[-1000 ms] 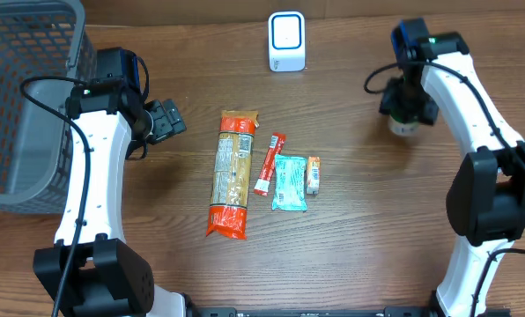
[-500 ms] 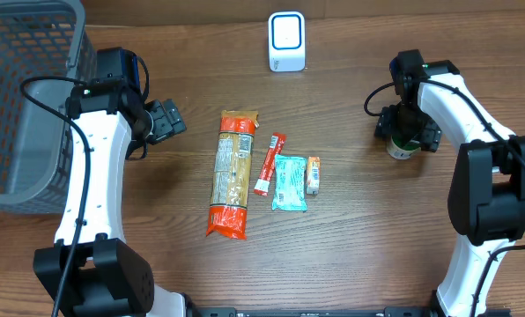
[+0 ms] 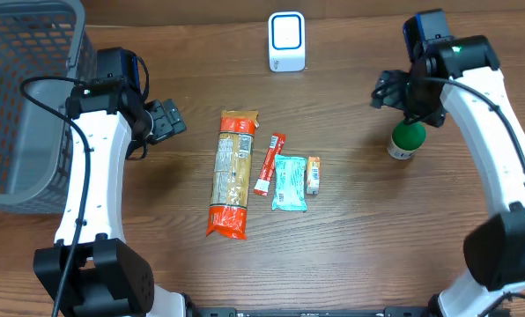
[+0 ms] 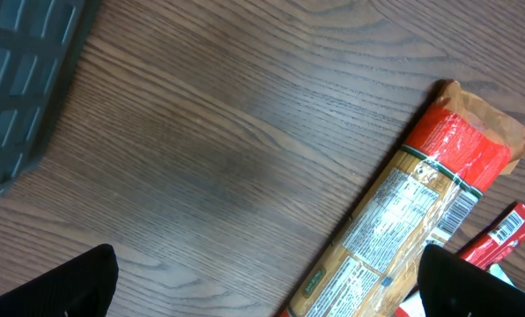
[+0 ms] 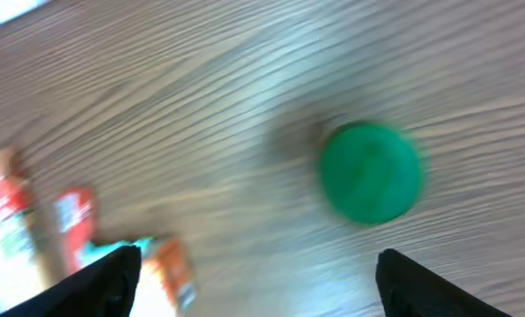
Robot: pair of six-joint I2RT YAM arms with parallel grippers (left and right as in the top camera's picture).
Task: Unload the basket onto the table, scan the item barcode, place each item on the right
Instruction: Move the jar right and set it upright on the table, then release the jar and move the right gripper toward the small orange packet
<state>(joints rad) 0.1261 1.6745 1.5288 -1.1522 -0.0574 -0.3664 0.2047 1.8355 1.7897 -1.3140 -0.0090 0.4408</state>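
I read my right claw (image 5: 262, 286) as wide open. In its wrist view the two dark fingertips (image 5: 104, 277) sit in the lower corners of the frame, far apart, with wood and part of the small orange packet between them. That view is blurred, but the green-capped bottle (image 3: 408, 139) shows clearly as a green disc right of centre. It lies above the line of the fingertips and touches neither. From overhead, the bottle stands upright on the table (image 3: 377, 246) at the right of the frame, just below the claw, and nothing is gripping it. The white scanner (image 3: 286, 41) sits at the top centre, well apart from the bottle. My left claw (image 4: 267, 286) is spread just as wide and holds nothing. Its tips frame the lower corners of its own view, over wood, with the long pasta packet (image 3: 232, 173) running off to the right. Beside the pasta, at mid-frame overhead, lie a red stick sachet (image 3: 269, 163), a teal packet (image 3: 289, 183) and a small orange packet (image 3: 313, 174). The grey basket (image 3: 25, 97) fills the upper left.
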